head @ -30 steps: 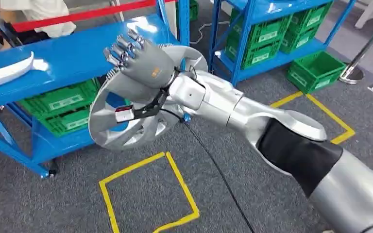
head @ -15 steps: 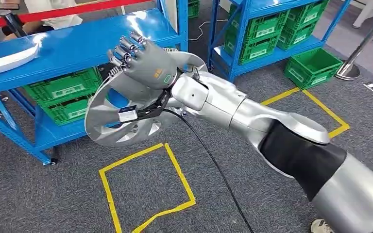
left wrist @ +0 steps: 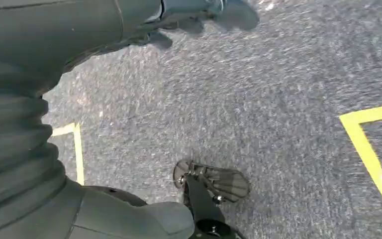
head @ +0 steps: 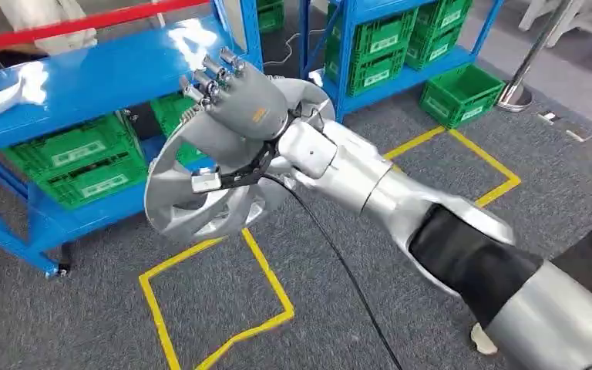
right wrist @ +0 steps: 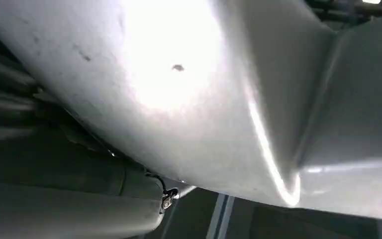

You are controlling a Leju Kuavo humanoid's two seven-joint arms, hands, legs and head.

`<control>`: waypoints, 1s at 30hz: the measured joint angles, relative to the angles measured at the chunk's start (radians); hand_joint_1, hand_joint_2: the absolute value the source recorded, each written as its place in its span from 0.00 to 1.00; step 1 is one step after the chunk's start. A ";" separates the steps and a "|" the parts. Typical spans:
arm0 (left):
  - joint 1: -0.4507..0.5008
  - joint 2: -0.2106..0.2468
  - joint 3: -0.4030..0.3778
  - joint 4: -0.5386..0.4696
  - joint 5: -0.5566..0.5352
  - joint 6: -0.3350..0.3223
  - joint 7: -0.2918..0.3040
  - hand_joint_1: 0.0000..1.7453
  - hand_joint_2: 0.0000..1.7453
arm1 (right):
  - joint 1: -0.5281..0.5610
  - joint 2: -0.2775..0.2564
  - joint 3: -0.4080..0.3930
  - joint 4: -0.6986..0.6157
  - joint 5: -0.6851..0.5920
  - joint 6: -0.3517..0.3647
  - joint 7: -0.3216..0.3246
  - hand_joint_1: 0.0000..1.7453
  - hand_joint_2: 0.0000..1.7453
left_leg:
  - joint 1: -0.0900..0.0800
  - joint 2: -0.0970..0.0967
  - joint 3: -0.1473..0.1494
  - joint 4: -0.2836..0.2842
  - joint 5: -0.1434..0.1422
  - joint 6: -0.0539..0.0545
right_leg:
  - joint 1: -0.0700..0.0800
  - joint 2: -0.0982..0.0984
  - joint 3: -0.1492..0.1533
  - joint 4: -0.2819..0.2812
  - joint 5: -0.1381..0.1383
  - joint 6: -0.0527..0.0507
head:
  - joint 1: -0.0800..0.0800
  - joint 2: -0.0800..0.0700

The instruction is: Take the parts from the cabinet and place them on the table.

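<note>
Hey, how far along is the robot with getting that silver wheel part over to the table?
Done: the silver wheel part is out of the cabinet. In hand: the right hand grips it in the air, above the grey carpet, in front of the blue rack. Left: setting it down; it rests on nothing yet. A white part lies on the rack's top.

I log a silver-grey wheel cover in my grey right hand, whose arm is silver with a black band. Behind the cover: blue shelving, green crates. Below it: grey carpet with yellow tape lines.
</note>
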State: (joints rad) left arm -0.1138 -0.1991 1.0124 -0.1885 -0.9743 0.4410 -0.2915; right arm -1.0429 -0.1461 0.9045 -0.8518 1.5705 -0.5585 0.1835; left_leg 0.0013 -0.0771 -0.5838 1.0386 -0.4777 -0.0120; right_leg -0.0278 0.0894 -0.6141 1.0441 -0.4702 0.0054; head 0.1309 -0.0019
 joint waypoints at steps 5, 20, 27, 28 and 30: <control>-0.003 0.000 0.019 0.000 0.029 0.012 -0.005 0.00 1.00 | 0.008 -0.006 -0.011 -0.002 0.000 0.019 0.000 1.00 1.00 | 0.008 0.068 0.004 -0.034 0.021 0.027 | 0.009 -0.072 -0.055 0.086 -0.059 0.024 | 0.006 0.000; 0.015 0.005 0.065 0.000 0.058 -0.003 0.032 0.00 1.00 | 0.025 -0.013 -0.092 0.010 0.000 0.095 -0.042 1.00 1.00 | 0.012 0.105 -0.058 0.085 -0.055 -0.032 | -0.002 -0.104 -0.012 0.009 0.001 -0.013 | -0.003 0.000; -0.001 0.000 0.067 0.000 0.035 -0.015 -0.023 0.00 1.00 | 0.072 -0.071 -0.177 -0.072 0.000 0.199 -0.098 1.00 1.00 | 0.010 0.053 -0.037 0.116 -0.039 -0.006 | 0.005 -0.018 -0.030 0.010 0.022 -0.007 | -0.007 0.000; -0.006 0.000 0.066 0.000 0.031 -0.019 -0.030 0.00 1.00 | 0.072 -0.082 -0.196 -0.086 0.000 0.209 -0.117 1.00 1.00 | 0.011 0.003 -0.002 0.039 -0.026 0.002 | -0.001 -0.010 -0.033 0.010 0.025 -0.002 | -0.007 0.000; -0.014 -0.002 0.066 -0.001 0.028 -0.023 -0.037 0.00 1.00 | 0.057 -0.097 -0.225 -0.095 -0.001 0.221 -0.157 1.00 1.00 | 0.007 -0.014 0.012 0.017 -0.035 0.002 | -0.003 0.017 -0.048 0.008 0.037 0.017 | -0.010 0.000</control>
State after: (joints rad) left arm -0.1278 -0.2010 1.0780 -0.1896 -0.9461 0.4185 -0.3285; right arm -0.9854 -0.2430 0.6794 -0.9468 1.5694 -0.3372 0.0268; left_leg 0.0086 -0.0913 -0.5723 1.0556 -0.5124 -0.0102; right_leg -0.0309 0.1066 -0.6620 1.0526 -0.4333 0.0220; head 0.1209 -0.0019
